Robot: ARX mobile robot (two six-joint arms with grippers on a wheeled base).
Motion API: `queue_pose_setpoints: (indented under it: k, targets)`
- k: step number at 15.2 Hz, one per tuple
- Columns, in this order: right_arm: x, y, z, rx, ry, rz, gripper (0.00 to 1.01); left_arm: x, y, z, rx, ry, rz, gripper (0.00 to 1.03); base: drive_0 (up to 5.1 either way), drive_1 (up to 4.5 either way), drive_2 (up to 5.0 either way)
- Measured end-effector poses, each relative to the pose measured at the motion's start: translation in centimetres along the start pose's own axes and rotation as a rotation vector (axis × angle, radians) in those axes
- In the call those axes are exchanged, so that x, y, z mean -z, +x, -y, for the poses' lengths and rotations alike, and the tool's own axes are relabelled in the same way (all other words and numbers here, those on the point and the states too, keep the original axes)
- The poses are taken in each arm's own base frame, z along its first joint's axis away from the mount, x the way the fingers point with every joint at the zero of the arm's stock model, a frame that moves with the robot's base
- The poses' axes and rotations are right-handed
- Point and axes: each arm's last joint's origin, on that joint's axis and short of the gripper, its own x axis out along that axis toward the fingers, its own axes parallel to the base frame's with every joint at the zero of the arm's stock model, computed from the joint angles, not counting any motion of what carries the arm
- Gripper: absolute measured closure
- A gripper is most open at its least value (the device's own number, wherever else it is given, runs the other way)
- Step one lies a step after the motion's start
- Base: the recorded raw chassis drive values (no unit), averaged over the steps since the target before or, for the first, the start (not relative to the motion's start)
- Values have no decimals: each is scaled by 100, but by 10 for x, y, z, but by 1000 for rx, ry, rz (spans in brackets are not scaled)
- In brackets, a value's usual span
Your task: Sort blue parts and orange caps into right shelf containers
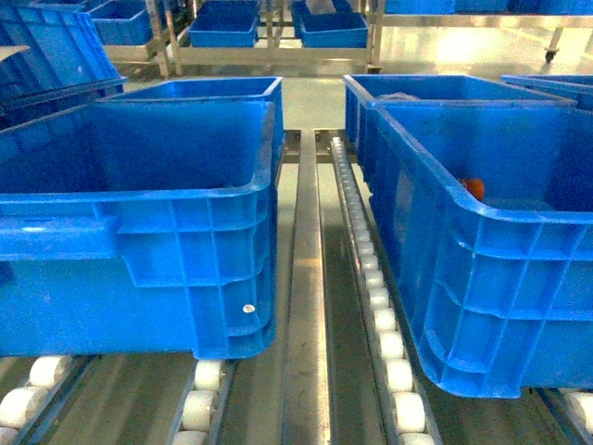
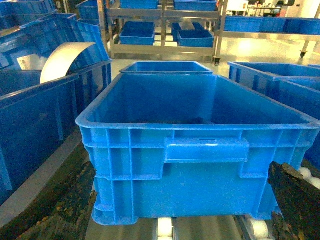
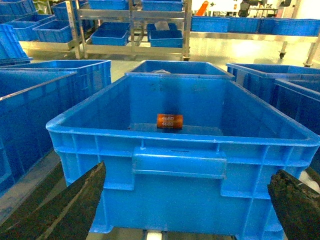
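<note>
Two blue crates sit side by side on a roller conveyor (image 1: 387, 345), with a metal rail (image 1: 306, 306) between them.

The right crate (image 1: 482, 278) holds one orange cap (image 3: 170, 120), printed with white digits, lying on the floor near the far wall. In the head view it shows only as an orange sliver behind the rim.

The left crate (image 1: 139, 232) has something small and dark (image 2: 199, 120) on its floor; too dim to identify.

Left gripper (image 2: 175, 220): fingers (image 2: 55, 210) spread wide at the frame corners, nothing between them, facing the left crate's near wall. Right gripper (image 3: 185, 220): likewise wide open and empty, facing the right crate.

Judgement: between picks, both arms pulled back outside the crates. The next move calls for lifting over the rim and descending on a chosen part.
</note>
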Motion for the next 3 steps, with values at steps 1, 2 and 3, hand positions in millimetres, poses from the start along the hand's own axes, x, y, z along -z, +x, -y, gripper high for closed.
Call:
queue_pose_setpoints:
  k: [1,2,3]
  targets:
    - [0,0,0,0,0,0,3,0,0,0,0,0,0,5,0,0,0]
    - [0,0,0,0,0,0,3,0,0,0,0,0,0,5,0,0,0]
    - [0,0,0,0,0,0,3,0,0,0,0,0,0,5,0,0,0]
